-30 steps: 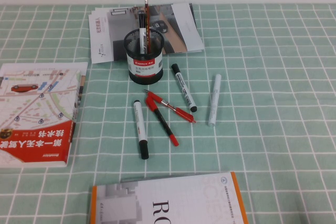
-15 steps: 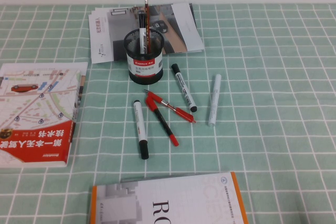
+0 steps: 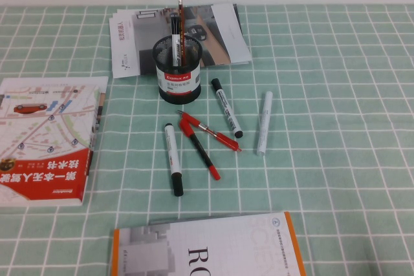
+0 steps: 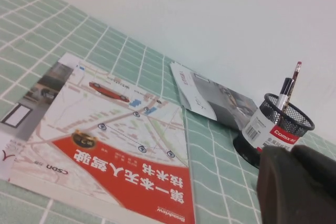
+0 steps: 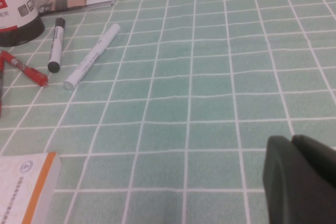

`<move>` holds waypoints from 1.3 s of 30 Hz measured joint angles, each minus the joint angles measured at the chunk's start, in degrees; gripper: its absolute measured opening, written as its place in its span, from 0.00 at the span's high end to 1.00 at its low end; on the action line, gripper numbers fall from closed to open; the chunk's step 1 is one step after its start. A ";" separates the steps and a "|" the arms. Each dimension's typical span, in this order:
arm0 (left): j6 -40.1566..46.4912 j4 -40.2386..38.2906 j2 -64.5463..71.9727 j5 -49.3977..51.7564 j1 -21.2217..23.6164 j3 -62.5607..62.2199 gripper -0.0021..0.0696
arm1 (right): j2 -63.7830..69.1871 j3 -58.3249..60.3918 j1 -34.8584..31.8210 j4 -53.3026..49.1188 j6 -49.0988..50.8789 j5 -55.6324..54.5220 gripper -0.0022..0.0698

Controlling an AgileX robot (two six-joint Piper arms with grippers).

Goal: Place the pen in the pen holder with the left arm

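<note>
Since neither arm shows in the high view, both hands must be read from the wrist cameras alone.

Far left on the counter (image 3: pixel 336 50), a green grid cloth: red-and-white map book (image 3: pixel 45 140), lying flat. The left wrist view looks across it; left hand (image 4: pixel 300 184) shows as a dark mass at the frame's corner, fingers together, nothing in them, parked well off the pens.

Centre back: pen holder (image 3: pixel 176 69), black mesh, upright, a few pens already standing in it, brochures (image 3: pixel 220 30) behind it.

Centre front: the pen (image 3: pixel 173 159), white barrel, black cap pointing toward the robot, lying flat and alone just left of two crossed red pens (image 3: pixel 204 140). Not yet touched.

Further right: slim black-capped marker (image 3: pixel 227 108), then an all-white marker (image 3: pixel 264 123). Front edge: orange-trimmed book (image 3: pixel 207 247).

Far right: right hand (image 5: pixel 302 179) low over bare cloth, well apart from everything; whether its fingers are together I cannot tell.

Risks, as I judge them:
- Wrong pick: three white markers look alike.
- The nearest red pen lies close; a wide approach could nudge it or drag it along.
- The round barrel may roll if pinched off-centre.
- The holder is partly full; the pen could catch on the rim or standing pens and tip it.
</note>
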 joint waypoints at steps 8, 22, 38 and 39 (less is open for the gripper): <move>0.40 -0.35 5.24 8.49 0.00 -6.56 0.97 | 0.00 0.00 0.00 0.00 0.00 0.00 1.00; 15.77 -0.35 44.50 31.26 0.00 -36.49 0.97 | 0.00 0.00 0.00 0.00 0.00 0.00 1.00; 17.04 0.42 84.58 30.43 -19.44 -59.38 0.97 | 0.00 0.00 0.00 0.00 0.00 0.00 1.00; 16.13 0.42 87.27 30.60 -20.85 -61.35 0.97 | 0.00 0.00 0.00 0.00 0.00 0.00 1.00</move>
